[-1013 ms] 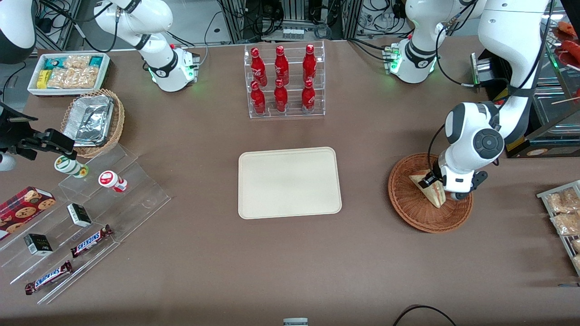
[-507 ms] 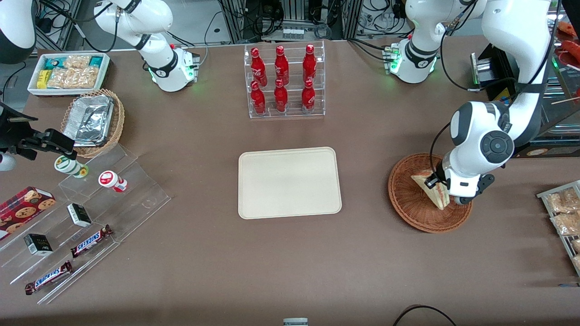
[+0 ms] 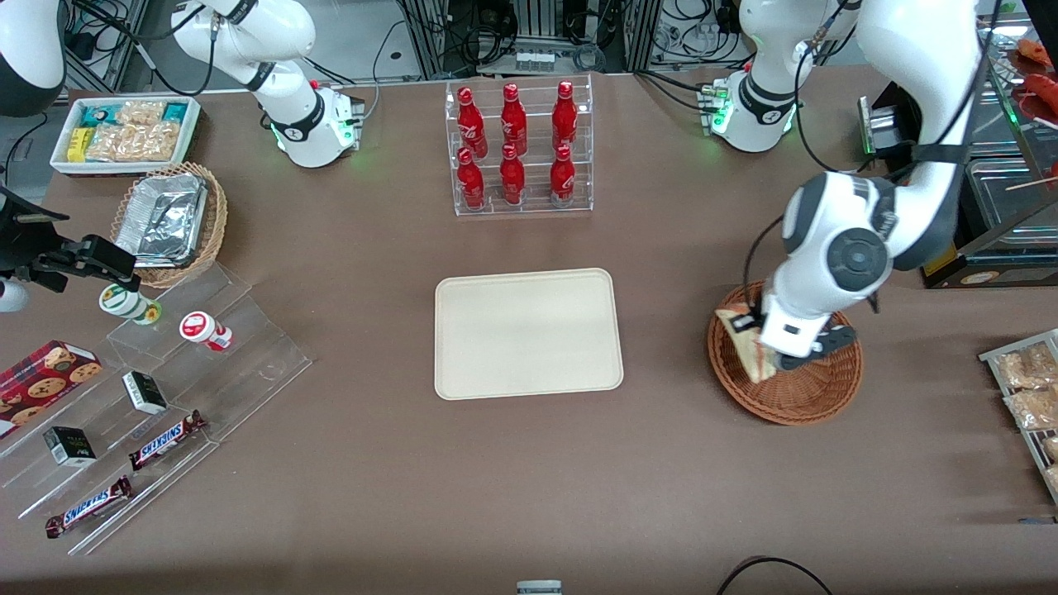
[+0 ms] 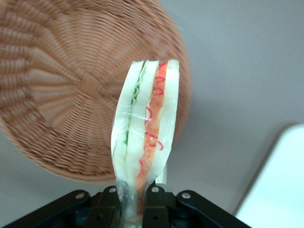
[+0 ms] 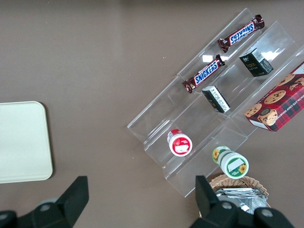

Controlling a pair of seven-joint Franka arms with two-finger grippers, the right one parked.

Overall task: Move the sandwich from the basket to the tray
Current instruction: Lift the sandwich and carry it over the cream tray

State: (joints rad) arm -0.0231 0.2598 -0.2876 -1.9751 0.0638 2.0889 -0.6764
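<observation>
The sandwich [image 4: 146,128] is pinched between the fingers [image 4: 154,199] of the gripper [image 3: 764,343], standing edge-on out from the fingertips, its red and green filling showing. It hangs clear above the basket [image 3: 806,392], over the basket's rim nearest the tray [image 3: 527,333]. The tray lies flat on the table [image 3: 529,479], apart from the basket, toward the parked arm's end.

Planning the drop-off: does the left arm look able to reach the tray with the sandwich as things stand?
Probably yes. The gripper, shut on the sandwich, hangs above the basket, and only bare table separates it from the tray.
</observation>
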